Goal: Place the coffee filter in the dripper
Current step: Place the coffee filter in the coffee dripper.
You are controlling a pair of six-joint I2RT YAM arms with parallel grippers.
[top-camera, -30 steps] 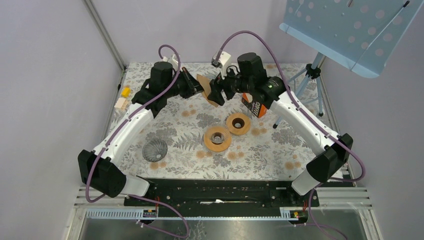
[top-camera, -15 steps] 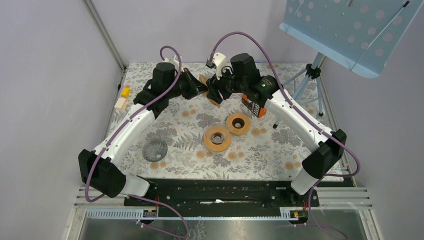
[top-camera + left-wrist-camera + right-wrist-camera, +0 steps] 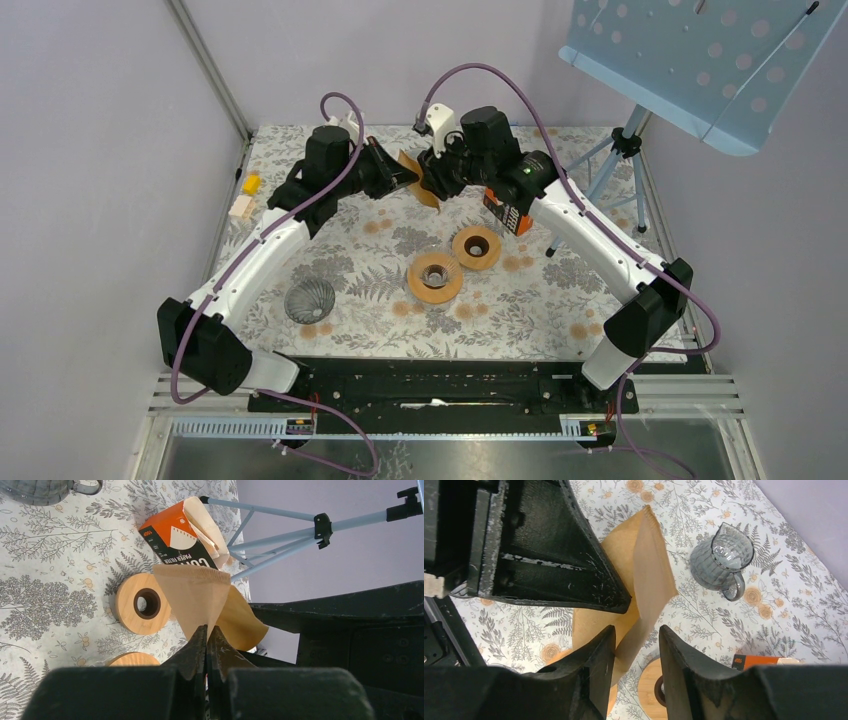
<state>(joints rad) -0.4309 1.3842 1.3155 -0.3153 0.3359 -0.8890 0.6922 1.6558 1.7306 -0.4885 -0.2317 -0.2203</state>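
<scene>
Up near the middle of the far edge of the flower-patterned counter (image 3: 340, 250), both arms meet over a brown, cone-shaped paper coffee filter (image 3: 200, 597), which hangs in the air above the surface. The left tool (image 3: 206, 630) has its fingers pressed together on the narrow lower tip of the filter, so the paper fans out and upward from that pinch. The right tool (image 3: 636, 632) faces it from the other side. Its fingers stand apart, with one flap of the filter running down into the gap between them. In the right wrist view the paper does not look squeezed, and bare space shows beside it. In the overhead view the two tools are almost nose to nose, with the filter between them.

Below, in the middle of the counter, two round wooden rings with a dark central hole (image 3: 435, 277) lie flat just beside each other, well apart from the filter. An orange and black cardboard box of paper filters (image 3: 508, 212) stands toward the far right, its top open and pale filters showing. A grey ribbed glass cup (image 3: 309, 299) sits toward the near left. A grey metal tripod (image 3: 620, 150) stands at the far right corner.
</scene>
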